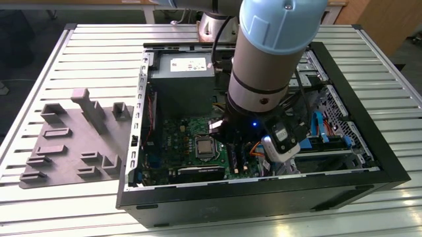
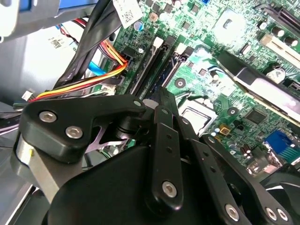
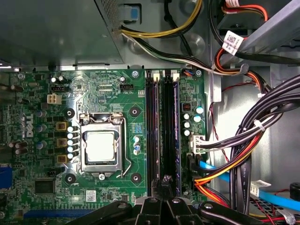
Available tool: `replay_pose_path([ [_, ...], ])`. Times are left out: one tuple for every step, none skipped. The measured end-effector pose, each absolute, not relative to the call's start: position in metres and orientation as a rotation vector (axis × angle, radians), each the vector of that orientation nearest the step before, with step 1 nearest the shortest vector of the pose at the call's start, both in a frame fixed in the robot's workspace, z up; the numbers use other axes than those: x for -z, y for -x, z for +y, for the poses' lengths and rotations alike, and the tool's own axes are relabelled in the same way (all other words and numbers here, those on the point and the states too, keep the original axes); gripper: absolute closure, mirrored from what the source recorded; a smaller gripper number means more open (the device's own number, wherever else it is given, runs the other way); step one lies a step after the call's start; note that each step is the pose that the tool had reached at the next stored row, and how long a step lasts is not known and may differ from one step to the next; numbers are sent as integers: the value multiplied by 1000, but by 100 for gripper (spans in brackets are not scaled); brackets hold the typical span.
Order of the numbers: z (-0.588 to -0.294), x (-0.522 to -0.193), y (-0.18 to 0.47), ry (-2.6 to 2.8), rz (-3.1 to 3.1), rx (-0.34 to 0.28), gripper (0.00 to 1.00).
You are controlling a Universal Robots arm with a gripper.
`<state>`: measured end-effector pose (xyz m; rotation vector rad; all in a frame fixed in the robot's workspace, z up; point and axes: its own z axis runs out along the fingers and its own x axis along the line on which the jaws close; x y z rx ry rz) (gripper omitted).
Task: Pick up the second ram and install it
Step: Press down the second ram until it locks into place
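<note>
The second ram (image 3: 176, 126) is a thin dark stick with a blue sheen. It stands on edge in one of the black slots of the green motherboard (image 3: 136, 93), beside the processor socket (image 3: 101, 146). It also runs up from my fingertips in the second wrist view (image 2: 165, 75). My gripper (image 3: 166, 182) (image 2: 161, 101) hangs low inside the open computer case (image 1: 223, 134). Its black fingers are shut together over one end of the slots. Whether they touch the stick is hidden.
Bundles of black, orange, yellow and blue cables (image 3: 243, 154) lie close beside the slots. The grey power supply (image 1: 181, 74) fills the far left corner of the case. A grey plastic tray (image 1: 66, 143) with upright blocks lies on the slatted table at the exterior view's left.
</note>
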<state>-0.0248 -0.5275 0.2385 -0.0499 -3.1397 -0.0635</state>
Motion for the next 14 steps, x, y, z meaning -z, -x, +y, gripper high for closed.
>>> replay_pose_path([
  [-528,-238,25,50,-3140,63,89],
  [-528,-238,25,50,-3140,63,89],
  [-528,-238,25,50,-3140,63,89],
  [-528,-238,25,50,-3140,62,89],
  [-528,-238,25,50,-3140,62,89],
  [-529,-237,25,50,-3140,61,89],
  [-529,-237,24,50,-3140,60,89],
  [-529,-237,24,50,-3140,59,89],
  [-529,-237,24,50,-3140,58,89],
  [-529,-237,24,50,-3140,57,89],
  [-529,-237,24,50,-3140,56,89],
  [-529,-236,24,50,-3140,56,89],
  [-529,-236,24,50,-3140,56,89],
  [-529,-235,24,50,-3140,56,89],
])
